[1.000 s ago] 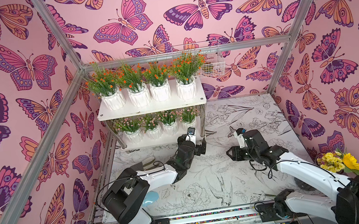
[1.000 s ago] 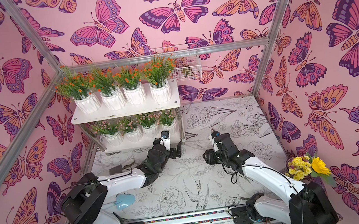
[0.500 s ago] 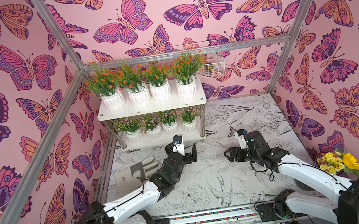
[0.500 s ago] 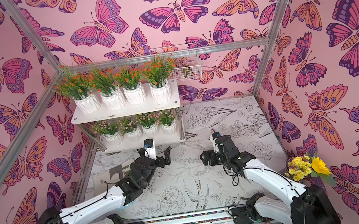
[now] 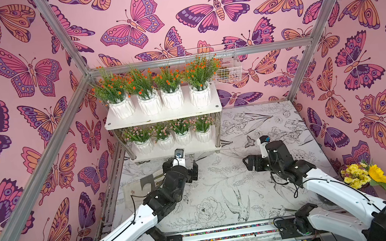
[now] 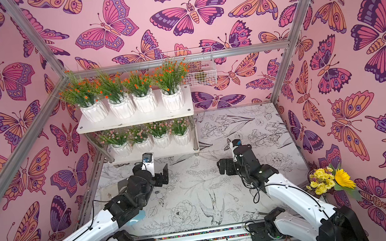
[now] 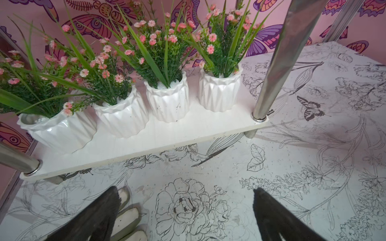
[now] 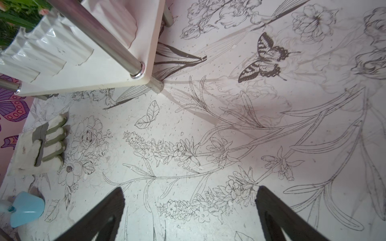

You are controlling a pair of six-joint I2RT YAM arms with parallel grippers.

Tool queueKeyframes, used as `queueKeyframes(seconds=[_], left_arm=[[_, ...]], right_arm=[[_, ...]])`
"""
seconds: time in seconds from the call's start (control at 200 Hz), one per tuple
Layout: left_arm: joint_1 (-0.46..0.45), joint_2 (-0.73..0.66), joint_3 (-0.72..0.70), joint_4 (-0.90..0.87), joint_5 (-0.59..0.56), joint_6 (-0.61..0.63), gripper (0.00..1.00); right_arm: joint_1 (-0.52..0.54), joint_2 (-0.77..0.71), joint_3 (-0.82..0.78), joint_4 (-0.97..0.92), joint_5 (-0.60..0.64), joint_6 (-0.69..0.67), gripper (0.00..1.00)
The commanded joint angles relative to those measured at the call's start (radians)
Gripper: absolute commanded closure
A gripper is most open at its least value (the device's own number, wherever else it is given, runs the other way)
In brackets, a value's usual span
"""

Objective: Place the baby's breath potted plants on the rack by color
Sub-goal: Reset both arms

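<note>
Four pink plants (image 7: 167,100) on rack (image 7: 167,133) just ahead of left gripper (image 7: 186,188); right gripper (image 8: 190,187) nearby; both spread wide, empty.

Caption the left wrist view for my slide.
Four pink baby's breath pots line the rack's lower shelf; the open, empty left tool faces them over the table.

A white wire basket (image 5: 215,66) hangs on the back wall above the table's (image 5: 220,185) far edge; a yellow sunflower bunch (image 5: 365,175) stands at its right edge, toward the front. A white-and-grey glove (image 8: 41,146) lies flat by the left edge; a pale blue thing (image 8: 26,208) sits near it, closer to the front.
</note>
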Motion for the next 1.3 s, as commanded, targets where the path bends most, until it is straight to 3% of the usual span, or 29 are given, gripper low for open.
queueKeyframes(seconds=[0.0,0.17,0.356,0.486,0.661,0.786,0.996,1.297], left_arm=[[0.051,-0.021,0.044,-0.134,0.038,-0.020,0.00],[0.189,-0.024,0.092,-0.189,0.178,-0.054,0.00],[0.298,0.040,0.147,-0.163,0.119,0.004,0.00],[0.399,0.120,0.119,-0.027,0.096,0.099,0.00],[0.614,0.222,0.060,0.133,0.338,0.105,0.00],[0.697,0.254,-0.026,0.284,0.392,0.075,0.00],[0.808,0.321,-0.116,0.466,0.502,0.014,0.00],[0.832,0.415,-0.178,0.621,0.478,0.056,0.00]], right_arm=[[-0.015,-0.026,0.043,-0.007,0.092,-0.005,0.01],[-0.059,-0.023,0.078,-0.035,0.242,-0.010,0.01],[-0.157,0.011,0.126,-0.036,0.384,-0.066,0.01],[-0.236,0.048,0.105,0.086,0.442,-0.148,0.01],[-0.334,0.126,0.042,0.275,0.486,-0.230,0.01],[-0.343,0.171,-0.037,0.467,0.546,-0.334,0.01],[-0.399,0.240,-0.090,0.600,0.493,-0.354,0.01],[-0.431,0.370,-0.092,0.721,0.435,-0.335,0.01]])
